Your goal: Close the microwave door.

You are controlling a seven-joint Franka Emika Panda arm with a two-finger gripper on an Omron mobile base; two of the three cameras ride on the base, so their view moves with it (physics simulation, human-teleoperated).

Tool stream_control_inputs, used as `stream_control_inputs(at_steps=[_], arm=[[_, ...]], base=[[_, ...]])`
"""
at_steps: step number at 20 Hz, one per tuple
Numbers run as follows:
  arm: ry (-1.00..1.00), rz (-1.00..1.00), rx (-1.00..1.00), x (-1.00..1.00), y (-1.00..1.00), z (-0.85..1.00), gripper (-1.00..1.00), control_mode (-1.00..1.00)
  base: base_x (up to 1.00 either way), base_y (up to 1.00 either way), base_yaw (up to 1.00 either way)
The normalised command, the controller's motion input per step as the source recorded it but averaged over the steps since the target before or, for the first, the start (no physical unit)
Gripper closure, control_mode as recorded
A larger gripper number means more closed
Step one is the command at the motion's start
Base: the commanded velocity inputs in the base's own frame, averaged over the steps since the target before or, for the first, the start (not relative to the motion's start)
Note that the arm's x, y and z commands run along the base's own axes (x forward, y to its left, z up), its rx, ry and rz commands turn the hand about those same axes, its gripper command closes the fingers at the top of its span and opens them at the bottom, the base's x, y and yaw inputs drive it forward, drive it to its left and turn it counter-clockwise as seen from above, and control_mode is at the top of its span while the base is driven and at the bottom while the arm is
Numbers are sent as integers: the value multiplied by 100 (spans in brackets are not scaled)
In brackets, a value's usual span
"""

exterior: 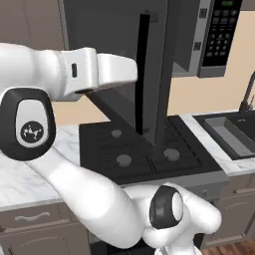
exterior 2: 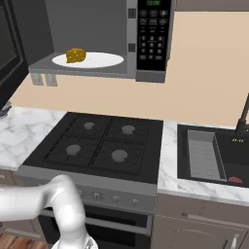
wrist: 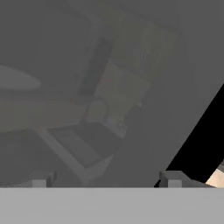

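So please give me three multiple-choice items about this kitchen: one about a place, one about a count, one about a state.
1. Where is the yellow cheese wedge?
A. on the white round plate inside the dark grey microwave
B. on the black stove
C. in the sink

2. How many round burners does the black gas stove show?
A. two
B. four
C. six

3. How stands the dark grey microwave door?
A. shut
B. removed
C. swung open

A: cheese sits on plate in cavity. B: four discs visible. C: the cavity is exposed.
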Motion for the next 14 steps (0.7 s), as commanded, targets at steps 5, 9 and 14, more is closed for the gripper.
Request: stream_control_inputs(at_steps=[5,9,14], arm=[[8,2,13,1,-99,23,-100,-100],[6,6,10,14,-91,0,-100,-100],[1,5,10,39,-65,-15,-100,-100]], base=[[0,0,0],[0,0,0],[0,0,0]])
